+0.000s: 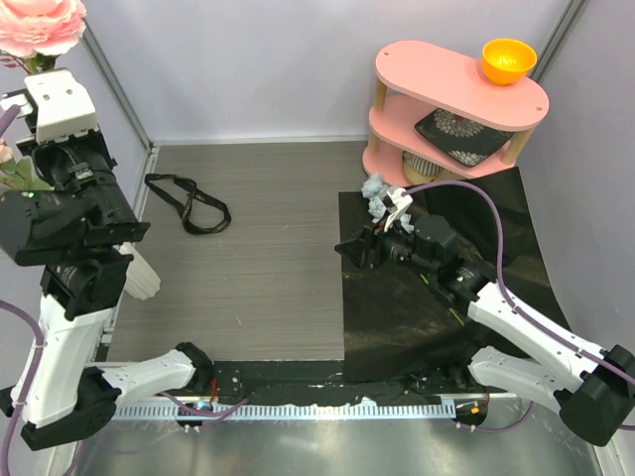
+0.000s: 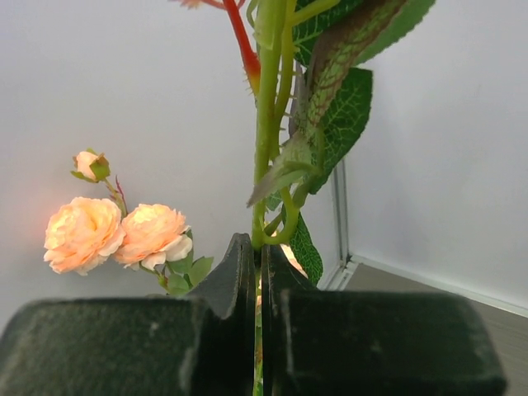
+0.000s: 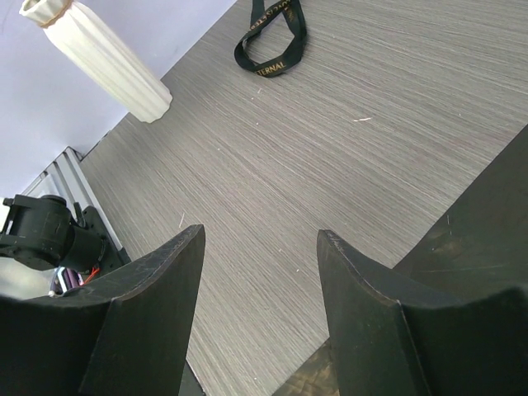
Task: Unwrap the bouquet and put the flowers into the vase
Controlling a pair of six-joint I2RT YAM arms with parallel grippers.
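My left jaws are pressing together on the green stems of the flowers (image 2: 268, 148), pinching them just below a cluster of leaves and holding them raised above the left edge of the desk (image 1: 258, 288). The peach blooms (image 2: 115, 235) are hanging off to one side, and the top of the overhead view is cutting off a pink bloom (image 1: 40, 25). The vase (image 3: 99, 54) is standing near the desk's left edge, under that raised arm, which is hiding most of it from above. My right jaws are hovering spread over the middle of the desk with nothing between them, beside the flattened black paper (image 1: 437, 297) lying along the right edge. A pale-blue sprig (image 1: 377, 193) is lying at the paper's far edge, and I am not making out its stem.
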